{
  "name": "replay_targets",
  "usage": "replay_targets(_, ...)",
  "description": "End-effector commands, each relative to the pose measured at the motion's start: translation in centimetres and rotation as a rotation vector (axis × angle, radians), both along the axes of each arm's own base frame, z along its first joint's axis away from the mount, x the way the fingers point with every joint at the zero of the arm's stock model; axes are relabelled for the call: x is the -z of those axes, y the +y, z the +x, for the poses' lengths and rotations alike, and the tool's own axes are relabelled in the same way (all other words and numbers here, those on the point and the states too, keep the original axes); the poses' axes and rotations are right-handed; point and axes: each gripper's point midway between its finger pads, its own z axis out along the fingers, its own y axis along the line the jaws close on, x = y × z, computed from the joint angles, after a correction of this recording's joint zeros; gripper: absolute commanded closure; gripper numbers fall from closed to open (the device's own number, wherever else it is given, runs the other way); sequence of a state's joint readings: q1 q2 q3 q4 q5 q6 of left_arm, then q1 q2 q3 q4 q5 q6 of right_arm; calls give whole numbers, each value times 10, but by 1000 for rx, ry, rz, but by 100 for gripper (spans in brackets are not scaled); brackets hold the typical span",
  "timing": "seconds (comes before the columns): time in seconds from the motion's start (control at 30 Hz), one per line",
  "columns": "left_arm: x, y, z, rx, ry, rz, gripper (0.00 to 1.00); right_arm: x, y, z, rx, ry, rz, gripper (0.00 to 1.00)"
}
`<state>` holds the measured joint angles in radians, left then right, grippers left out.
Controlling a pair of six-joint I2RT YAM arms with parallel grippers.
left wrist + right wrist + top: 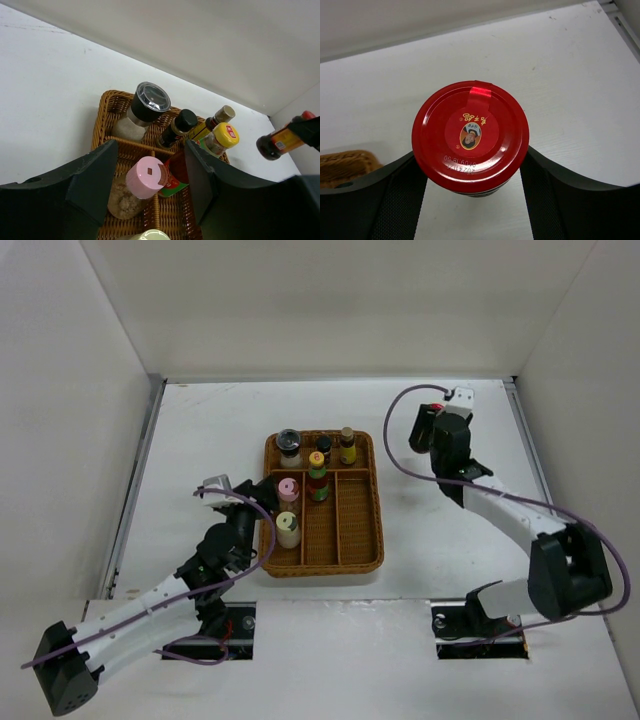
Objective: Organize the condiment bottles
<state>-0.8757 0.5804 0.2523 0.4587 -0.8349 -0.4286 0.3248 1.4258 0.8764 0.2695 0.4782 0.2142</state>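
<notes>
My right gripper (472, 172) is shut on the red-lidded dark jar (470, 134) and holds it above the table, right of the brown wicker tray (358, 530). The jar also shows in the left wrist view (282, 141). My left gripper (150, 167) is open, its jaws above the tray's left edge, higher than the pink-capped bottle (146, 177) in the tray's left column, not touching it. The tray also holds the grey-lidded jar (147, 102), two slim dark bottles (182, 125), the yellow-capped green-red bottle (223, 137) and the pale-yellow-capped bottle (288, 528).
The tray's right column (355, 515) holds nothing. White walls enclose the table on the left, back and right. The tray's corner (345, 167) shows at the left of the right wrist view. The right arm's cable (400, 465) loops between that arm and the tray.
</notes>
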Motion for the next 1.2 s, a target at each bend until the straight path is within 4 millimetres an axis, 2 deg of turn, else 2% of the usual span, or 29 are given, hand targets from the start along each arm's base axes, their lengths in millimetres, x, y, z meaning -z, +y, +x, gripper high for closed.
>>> replay_targets(0.0, -25, -2, 0, 5, -41, -38, 46, -80, 26, -18, -54, -213, 89, 44)
replay_targets(0.2, -28, -1, 1, 3, -45, -41, 46, -108, 87, -81, -264, -225, 113, 44)
replay_targets(0.33, -29, 0, 1, -1, -46, -42, 46, -113, 117, -122, -380, -223, 169, 45)
replay_targets(0.5, -29, 2, 2, -11, -45, -41, 46, -111, 159, -157, -510, -213, 253, 45)
replay_targets(0.73, -29, 4, 3, -23, -43, -41, 46, -92, 229, -191, -671, -176, 305, 45)
replay_targets(0.87, -27, 4, 3, -26, -40, -37, 46, -83, 252, -200, -710, -183, 313, 45)
replay_targets(0.9, -27, 5, 3, -27, -39, -36, 46, -78, 259, -202, -723, -182, 316, 45)
replay_targets(0.93, -26, 5, 3, -26, -36, -33, 46, -64, 277, -209, -756, -178, 301, 44)
replay_targets(1.17, -23, 6, 4, -33, -26, -27, 46, -43, 296, -203, -751, -170, 252, 44)
